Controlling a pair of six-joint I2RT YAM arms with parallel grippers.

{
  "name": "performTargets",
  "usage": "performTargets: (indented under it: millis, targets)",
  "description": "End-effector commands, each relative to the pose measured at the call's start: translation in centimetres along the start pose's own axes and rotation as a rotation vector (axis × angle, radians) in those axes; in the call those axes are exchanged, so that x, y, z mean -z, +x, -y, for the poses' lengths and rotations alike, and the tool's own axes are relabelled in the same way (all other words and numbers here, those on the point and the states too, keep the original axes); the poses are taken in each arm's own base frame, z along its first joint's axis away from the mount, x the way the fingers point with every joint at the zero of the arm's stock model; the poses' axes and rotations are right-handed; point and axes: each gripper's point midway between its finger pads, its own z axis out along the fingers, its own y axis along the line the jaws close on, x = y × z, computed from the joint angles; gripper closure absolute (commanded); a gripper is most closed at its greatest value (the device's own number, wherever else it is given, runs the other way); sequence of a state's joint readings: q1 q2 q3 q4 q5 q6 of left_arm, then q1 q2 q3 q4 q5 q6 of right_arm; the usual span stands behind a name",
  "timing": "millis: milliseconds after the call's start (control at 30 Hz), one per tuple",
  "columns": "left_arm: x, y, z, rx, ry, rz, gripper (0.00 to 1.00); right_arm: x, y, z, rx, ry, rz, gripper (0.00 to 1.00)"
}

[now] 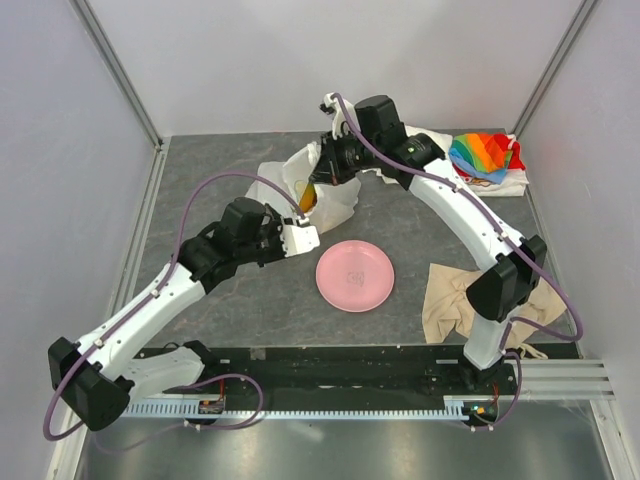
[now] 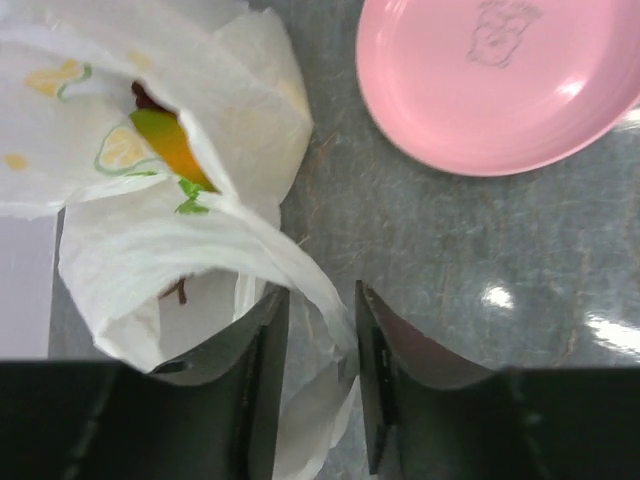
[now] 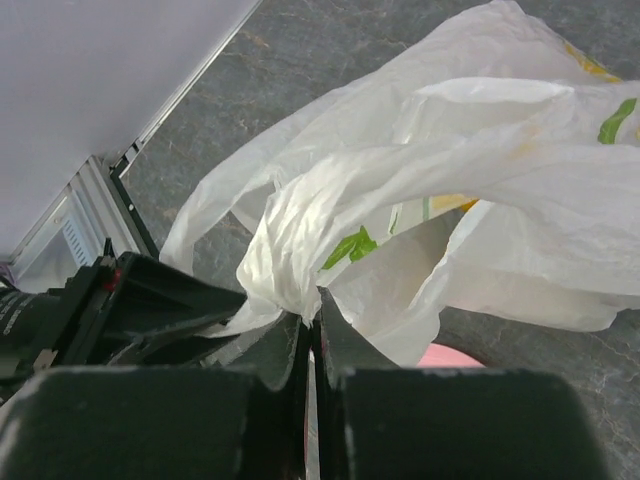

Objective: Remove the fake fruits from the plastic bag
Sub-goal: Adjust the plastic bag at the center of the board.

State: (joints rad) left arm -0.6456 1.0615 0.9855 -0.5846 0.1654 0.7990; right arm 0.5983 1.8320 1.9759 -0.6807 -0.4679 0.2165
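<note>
Top view: I see the plastic bag [image 1: 285, 178] lying crumpled on the far middle of the grey table [image 1: 240, 300], left of centre. An orange-green mango [image 1: 310, 200] shows at its mouth. The right gripper [image 1: 318, 180] reaches across from the right and sits at the far edge of the bag. The left gripper [image 1: 303, 238] is at the bag's near edge. A pink plate [image 1: 354, 276] lies just near and right of the bag. A rainbow cloth [image 1: 480, 155] sits in the far right corner, and a beige cloth [image 1: 450, 300] lies to the near right.

Left wrist view: the left gripper [image 2: 318, 335] has its jaws apart, with a fold of the bag [image 2: 150, 250] running between them. I cannot tell if either finger presses it. The mango [image 2: 170, 145] peeks from the bag's opening, inside the bag. The plate [image 2: 480, 90] is to the right, apart from the bag.

Right wrist view: the right gripper [image 3: 312, 335] has its jaws together, pinching a gathered twist of the bag [image 3: 450, 180]. The film fans out from that pinch. A sliver of the plate [image 3: 450, 355] shows beneath.
</note>
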Motion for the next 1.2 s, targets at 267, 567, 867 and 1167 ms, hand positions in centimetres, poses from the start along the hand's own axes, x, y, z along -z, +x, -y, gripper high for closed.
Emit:
performTargets:
  millis: [267,567,867,1167]
  targets:
    - [3.4,-0.9,-6.4,0.136,-0.257,-0.05,0.92,4.0,2.1,2.8,-0.048,0.067,-0.008,0.96]
    - [-1.0,1.0,-14.8,0.642,-0.36,-0.042,0.98,2.6,-2.6,13.5,-0.034,0.295,0.058,1.0]
    - [0.5,-3.3,-29.5,0.876,-0.459,0.228,0.98,3.1,-14.5,22.3,0.133,0.536,0.389,1.0]
    - [7.5,-10.8,-32.3,0.707,-0.511,0.455,0.98,11.3,-21.6,20.1,0.34,0.696,0.594,1.0]
